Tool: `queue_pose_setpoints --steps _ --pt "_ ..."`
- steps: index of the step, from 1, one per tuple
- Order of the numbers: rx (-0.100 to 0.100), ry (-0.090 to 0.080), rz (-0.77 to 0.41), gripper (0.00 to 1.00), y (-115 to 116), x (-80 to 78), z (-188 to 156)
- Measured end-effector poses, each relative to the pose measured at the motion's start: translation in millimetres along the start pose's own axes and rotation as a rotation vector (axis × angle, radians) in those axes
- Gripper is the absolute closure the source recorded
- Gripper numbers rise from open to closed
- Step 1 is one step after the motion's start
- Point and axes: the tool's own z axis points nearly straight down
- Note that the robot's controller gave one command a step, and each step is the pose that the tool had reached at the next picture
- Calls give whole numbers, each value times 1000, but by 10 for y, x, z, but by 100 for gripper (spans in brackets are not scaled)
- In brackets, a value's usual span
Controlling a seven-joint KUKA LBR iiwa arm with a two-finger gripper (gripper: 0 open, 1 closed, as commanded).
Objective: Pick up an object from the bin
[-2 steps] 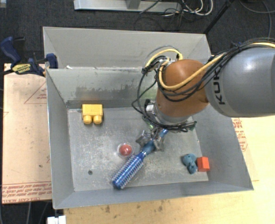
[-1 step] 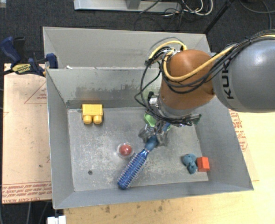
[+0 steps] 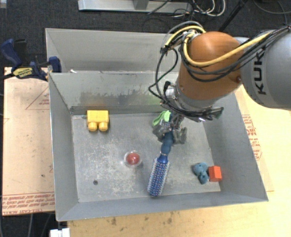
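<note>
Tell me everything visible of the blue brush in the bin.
The brush is blue, plastic by its look: a long oval head thick with pale-tipped bristles and a slim darker handle. Its head rests on the bin floor, right of centre, near the front wall; the handle slants back to the gripper, which meets its end. Whether it is gripped I cannot tell. Nothing else touches it.

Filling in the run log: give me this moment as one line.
stage: gripper low at blue hairbrush handle end | brush: lying on bin floor | grip: unclear | nearby: red round piece
</note>
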Motion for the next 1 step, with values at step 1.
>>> queue_pose_setpoints --steps 1 --pt "-6 3 4 100 1 -6 -24"
